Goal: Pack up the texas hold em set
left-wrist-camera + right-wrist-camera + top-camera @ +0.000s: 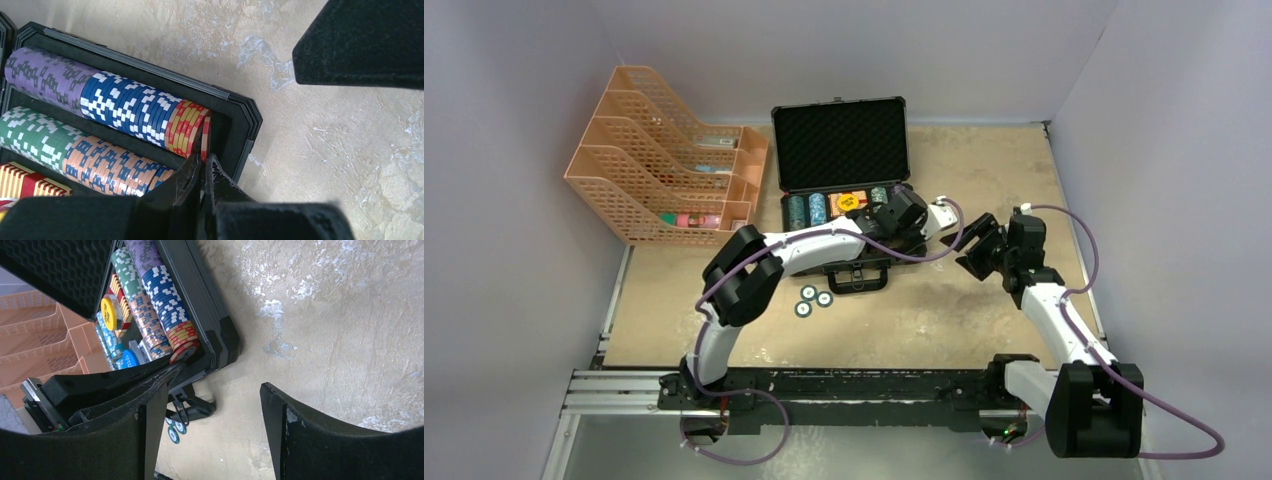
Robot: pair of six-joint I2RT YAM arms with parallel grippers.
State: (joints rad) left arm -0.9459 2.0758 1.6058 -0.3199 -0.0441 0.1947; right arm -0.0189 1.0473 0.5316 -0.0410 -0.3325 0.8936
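Observation:
The texas hold em set's black case (839, 140) lies open at the table's back, its foam lid raised. Rows of multicoloured poker chips (130, 107) fill the tray. My left gripper (204, 165) reaches over the tray's right end (914, 228) and is shut on a red chip (205, 135) standing at the end of the far row. From the right wrist, that red chip (184, 352) leans against the row by the case corner. My right gripper (212, 410) hangs open over bare table, right of the case (972, 255). Three loose green-rimmed chips (814, 298) lie in front of the case.
An orange mesh file organiser (664, 160) stands at the back left, close to the case. The case handle (859, 278) sticks out toward me near the loose chips. Grey walls close in the table on the left, back and right.

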